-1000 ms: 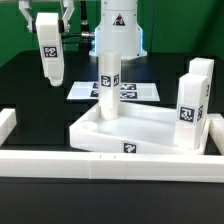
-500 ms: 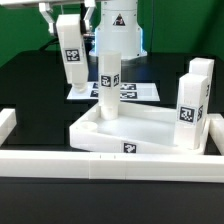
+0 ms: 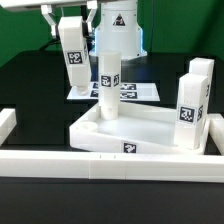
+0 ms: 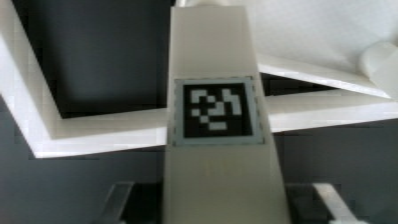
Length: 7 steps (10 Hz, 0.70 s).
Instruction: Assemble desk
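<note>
Border wall (image 3: pixel 110 160) is seen nearest along the front edge. Behind it the tabletop (image 3: pixel 150 130) lies on the black table (image 3: pixel 35 95), with one leg (image 3: pixel 107 82) standing upright in its far corner and two more (image 3: pixel 190 100) at the exterior view's right. Farther back the marker board (image 3: pixel 140 92) lies flat. Above the table, a fourth leg (image 3: pixel 71 58) is held clamped in the gripper (image 3: pixel 70 20), tilted slightly.

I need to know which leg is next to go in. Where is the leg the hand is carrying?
In the exterior view the carried leg hangs upright in the hand at upper left, above the marker board, beside the leg standing in the tabletop.
</note>
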Each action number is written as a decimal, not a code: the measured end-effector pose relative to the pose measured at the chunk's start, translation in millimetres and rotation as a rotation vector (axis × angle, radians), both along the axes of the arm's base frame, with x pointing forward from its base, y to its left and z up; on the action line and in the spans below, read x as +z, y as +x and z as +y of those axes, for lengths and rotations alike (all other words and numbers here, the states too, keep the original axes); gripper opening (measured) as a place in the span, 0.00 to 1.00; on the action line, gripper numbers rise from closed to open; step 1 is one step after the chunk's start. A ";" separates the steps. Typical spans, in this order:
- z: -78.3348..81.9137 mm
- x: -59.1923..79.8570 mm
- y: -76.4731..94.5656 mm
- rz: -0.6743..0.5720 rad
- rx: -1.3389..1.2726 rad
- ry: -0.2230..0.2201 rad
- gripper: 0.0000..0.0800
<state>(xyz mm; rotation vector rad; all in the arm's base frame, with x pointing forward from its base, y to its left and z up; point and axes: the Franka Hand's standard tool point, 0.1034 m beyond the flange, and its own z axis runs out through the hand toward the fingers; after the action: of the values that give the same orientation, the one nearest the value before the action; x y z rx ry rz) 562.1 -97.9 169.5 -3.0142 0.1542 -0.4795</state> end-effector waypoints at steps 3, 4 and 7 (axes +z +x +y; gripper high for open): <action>14.2 -2.7 14.4 -0.014 -0.010 0.000 0.36; 9.5 -3.7 12.2 -0.024 -0.018 -0.015 0.36; -6.7 -0.5 11.0 -0.132 -0.026 -0.117 0.36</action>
<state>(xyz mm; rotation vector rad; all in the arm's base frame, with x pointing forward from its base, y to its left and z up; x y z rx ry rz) 573.1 -104.6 169.0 -3.0838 0.1610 -0.7120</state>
